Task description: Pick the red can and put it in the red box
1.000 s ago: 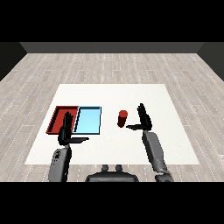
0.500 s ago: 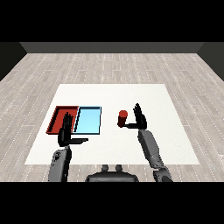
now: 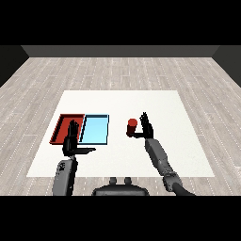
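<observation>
Right hand (image 3: 147, 126) closer — now beside red can (image 3: 132, 125).

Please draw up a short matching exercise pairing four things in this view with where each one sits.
Things:
1. red can
2. red tray
3. light blue tray
4. left robot hand

Places:
A. farthest left on the table
B. beside the right robot hand
C. between the red tray and the can
D. at the trays' near edge

Pairs: 1-B, 2-A, 3-C, 4-D

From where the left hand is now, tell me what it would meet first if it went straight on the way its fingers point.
The left hand points away from the robot, with the red tray just ahead, so it would probably cross that tray's near rim first; height above it is unclear.
</observation>
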`<state>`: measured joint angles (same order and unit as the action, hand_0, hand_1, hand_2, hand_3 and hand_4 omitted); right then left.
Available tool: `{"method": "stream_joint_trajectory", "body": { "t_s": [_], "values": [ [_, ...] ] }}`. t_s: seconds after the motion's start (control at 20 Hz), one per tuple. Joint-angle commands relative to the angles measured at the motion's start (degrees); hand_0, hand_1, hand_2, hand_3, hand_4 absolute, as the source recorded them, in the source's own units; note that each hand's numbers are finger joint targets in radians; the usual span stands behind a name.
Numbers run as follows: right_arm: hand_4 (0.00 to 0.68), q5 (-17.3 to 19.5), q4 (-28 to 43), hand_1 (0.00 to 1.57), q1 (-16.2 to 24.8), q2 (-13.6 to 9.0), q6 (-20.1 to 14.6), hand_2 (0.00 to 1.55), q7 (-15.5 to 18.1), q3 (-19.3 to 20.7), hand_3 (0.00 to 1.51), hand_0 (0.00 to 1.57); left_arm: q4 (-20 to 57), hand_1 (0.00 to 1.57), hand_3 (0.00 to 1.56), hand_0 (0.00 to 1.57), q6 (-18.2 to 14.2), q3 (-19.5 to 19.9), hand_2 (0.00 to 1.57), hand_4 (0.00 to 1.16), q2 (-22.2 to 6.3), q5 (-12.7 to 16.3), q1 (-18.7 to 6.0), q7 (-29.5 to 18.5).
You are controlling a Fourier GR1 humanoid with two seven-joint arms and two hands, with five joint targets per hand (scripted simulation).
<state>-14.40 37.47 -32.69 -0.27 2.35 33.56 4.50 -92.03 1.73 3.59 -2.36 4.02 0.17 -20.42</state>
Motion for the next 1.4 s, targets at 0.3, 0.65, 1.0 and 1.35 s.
{"method": "stream_joint_trajectory", "body": {
  "t_s": [0.3, 0.65, 1.0, 1.35],
  "values": [
    [0.0, -4.5, -13.1, 0.0, -5.2, 0.3, -1.7, 0.0, 7.3, -3.5, 0.0, 0.0, -1.2, 0.0, 0.0, 0.0, -0.4, -0.4, 0.0, 0.0, 0.6, 0.0, 0.7, 0.0],
    [0.0, -6.6, -11.9, 0.0, -5.8, 0.3, -1.3, 0.0, 6.1, -6.1, 0.0, 0.0, -1.0, 0.0, 0.0, 0.0, 1.0, 1.6, 0.0, 0.0, -0.8, 2.1, -0.2, 0.5],
    [0.0, -5.0, -16.3, 0.0, -10.9, -0.9, 0.4, 0.0, 5.4, -2.6, 0.0, 0.0, -1.7, 0.0, 0.0, 0.0, 0.7, 0.0, 0.0, 0.0, 0.1, 0.5, 1.8, -0.5],
    [0.0, -8.2, -21.6, 0.0, -13.2, 0.2, -1.8, 0.0, 6.4, -4.5, 0.0, 0.0, -1.3, 0.0, 0.0, 0.0, 1.8, 2.1, 0.0, 0.0, -1.4, 2.0, 1.3, -1.0]
  ]
}}
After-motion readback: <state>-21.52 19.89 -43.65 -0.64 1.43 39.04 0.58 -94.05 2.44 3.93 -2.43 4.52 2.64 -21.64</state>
